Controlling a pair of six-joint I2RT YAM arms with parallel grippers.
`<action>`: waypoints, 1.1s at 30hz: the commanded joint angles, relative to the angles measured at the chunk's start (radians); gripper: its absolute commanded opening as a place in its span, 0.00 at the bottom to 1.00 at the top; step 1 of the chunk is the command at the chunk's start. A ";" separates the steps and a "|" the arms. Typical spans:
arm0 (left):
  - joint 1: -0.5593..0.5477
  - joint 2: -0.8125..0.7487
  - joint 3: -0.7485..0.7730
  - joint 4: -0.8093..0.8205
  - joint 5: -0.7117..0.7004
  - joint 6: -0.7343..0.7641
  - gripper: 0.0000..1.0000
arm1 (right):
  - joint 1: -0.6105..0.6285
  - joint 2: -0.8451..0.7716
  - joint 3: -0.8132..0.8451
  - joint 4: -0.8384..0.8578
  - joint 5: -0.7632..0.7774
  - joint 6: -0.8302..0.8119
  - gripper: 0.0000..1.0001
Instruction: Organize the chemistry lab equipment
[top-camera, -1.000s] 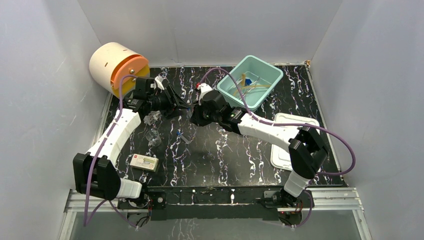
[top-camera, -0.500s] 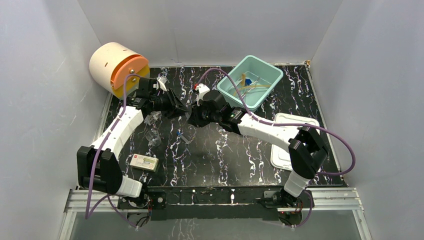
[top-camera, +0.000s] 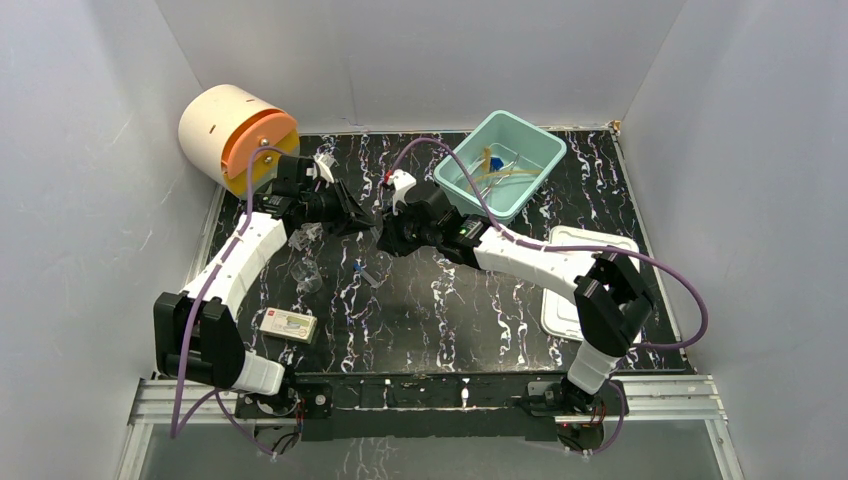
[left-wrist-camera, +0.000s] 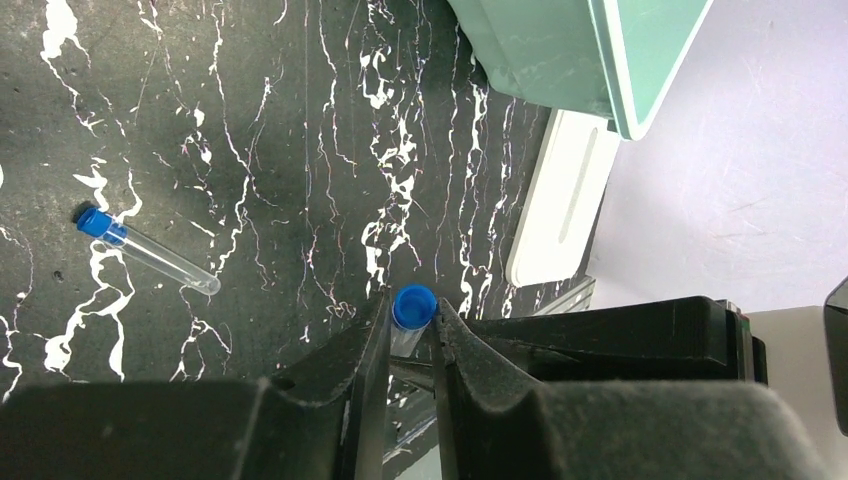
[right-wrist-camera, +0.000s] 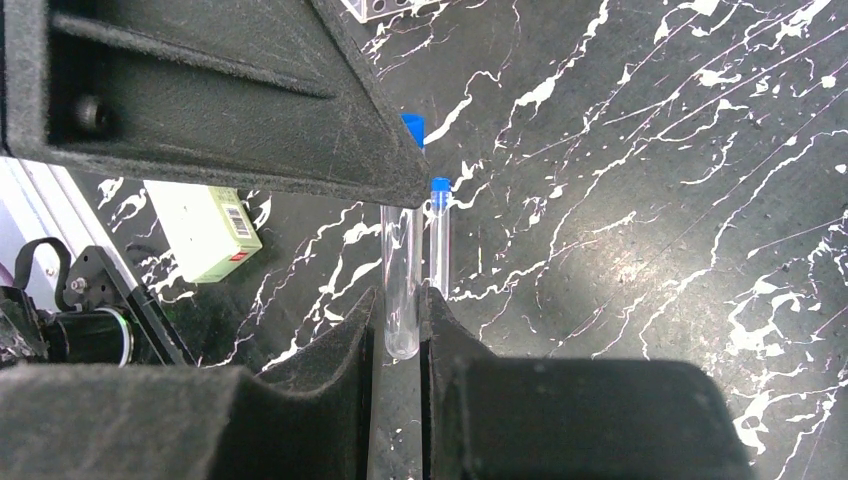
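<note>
A clear, round-bottomed test tube (right-wrist-camera: 402, 250) with a blue cap hangs above the upper middle of the black, white-veined marble table (top-camera: 450, 300). The right gripper (right-wrist-camera: 400, 297) pinches its lower end. Only the left wrist view shows the left gripper (left-wrist-camera: 411, 308) clamped on the cap. A second capped tube (left-wrist-camera: 148, 252) lies flat on the marble. Plain white walls (top-camera: 400, 60) enclose the table.

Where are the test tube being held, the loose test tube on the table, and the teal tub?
held test tube (left-wrist-camera: 413, 305): left wrist view, on its blue cap.
loose test tube (right-wrist-camera: 439, 245): right wrist view, on its clear middle.
teal tub (left-wrist-camera: 540, 50): left wrist view, on its outer wall.
</note>
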 joint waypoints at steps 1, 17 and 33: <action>0.005 -0.024 0.020 -0.013 0.057 0.007 0.12 | -0.005 0.000 0.017 0.014 -0.002 -0.025 0.10; 0.004 -0.119 0.035 -0.057 -0.354 0.150 0.00 | -0.007 -0.025 0.073 -0.080 0.028 0.040 0.61; 0.005 -0.310 -0.375 0.457 -0.973 0.417 0.00 | -0.030 -0.001 0.080 -0.134 0.022 0.039 0.61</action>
